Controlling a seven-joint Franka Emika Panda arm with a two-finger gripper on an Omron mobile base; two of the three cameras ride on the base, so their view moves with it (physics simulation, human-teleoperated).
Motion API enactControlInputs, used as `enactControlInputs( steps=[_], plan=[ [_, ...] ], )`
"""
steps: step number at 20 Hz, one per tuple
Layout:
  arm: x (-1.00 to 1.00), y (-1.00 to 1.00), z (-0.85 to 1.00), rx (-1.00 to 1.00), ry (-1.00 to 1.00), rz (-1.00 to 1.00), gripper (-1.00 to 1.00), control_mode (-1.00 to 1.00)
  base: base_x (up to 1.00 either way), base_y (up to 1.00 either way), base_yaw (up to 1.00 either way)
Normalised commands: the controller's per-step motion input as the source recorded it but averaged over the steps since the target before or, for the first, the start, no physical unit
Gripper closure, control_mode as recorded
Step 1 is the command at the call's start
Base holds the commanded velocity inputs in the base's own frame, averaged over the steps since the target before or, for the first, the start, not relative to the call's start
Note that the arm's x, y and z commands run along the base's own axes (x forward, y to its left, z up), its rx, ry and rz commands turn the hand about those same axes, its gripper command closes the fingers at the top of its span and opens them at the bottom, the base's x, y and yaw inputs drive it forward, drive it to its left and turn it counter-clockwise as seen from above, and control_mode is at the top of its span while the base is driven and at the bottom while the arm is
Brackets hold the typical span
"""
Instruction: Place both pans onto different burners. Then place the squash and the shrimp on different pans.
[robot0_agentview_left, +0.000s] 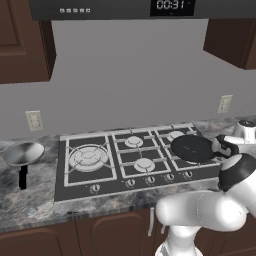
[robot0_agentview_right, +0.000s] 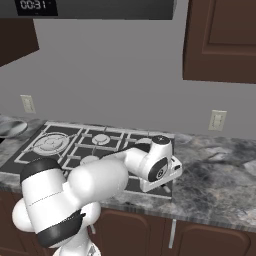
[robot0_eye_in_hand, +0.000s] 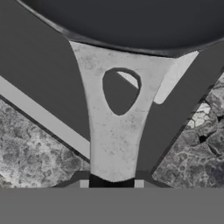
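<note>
While the hand (robot0_eye_in_hand: 111, 181) grips its handle, the black pan (robot0_agentview_left: 192, 148) sits over the cooktop (robot0_agentview_left: 80, 182).

Matte-black flat pan (robot0_agentview_left: 192, 148), shiny silver-grey metal pan (robot0_agentview_left: 23, 153), mottled stone-look counter (robot0_agentview_left: 30, 202), dark wood-look cabinets (robot0_agentview_left: 22, 40)

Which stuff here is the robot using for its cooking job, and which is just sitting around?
For the job:
black pan, on the right side of the cooktop, its grey handle at the gripper
silver pan, on the counter left of the cooktop
burners

Just there:
wall outlets
wooden cabinets
clock display
</note>
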Motion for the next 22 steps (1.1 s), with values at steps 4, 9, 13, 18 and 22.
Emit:
enactControlInputs(
  steps=[4,9,13,18,22],
  plan=[
    [0.0,-0.01,0.0,0.0,0.0,0.0,-1.0,-1.0,0.0,0.0,0.0],
    [0.0,0.0,0.0,0.0,0.0,0.0,-1.0,-1.0,0.0,0.0,0.0],
    [0.03,-0.02,0.12,0.01,0.01,-0.01,-1.0,-1.0,0.0,0.0,0.0],
    [-0.01,0.05,0.48,0.0,0.0,-0.1,-1.0,-1.0,0.0,0.0,0.0],
    [-0.12,0.26,0.54,0.0,0.0,-0.18,-1.0,-1.0,0.0,0.0,0.0]
  ],
)
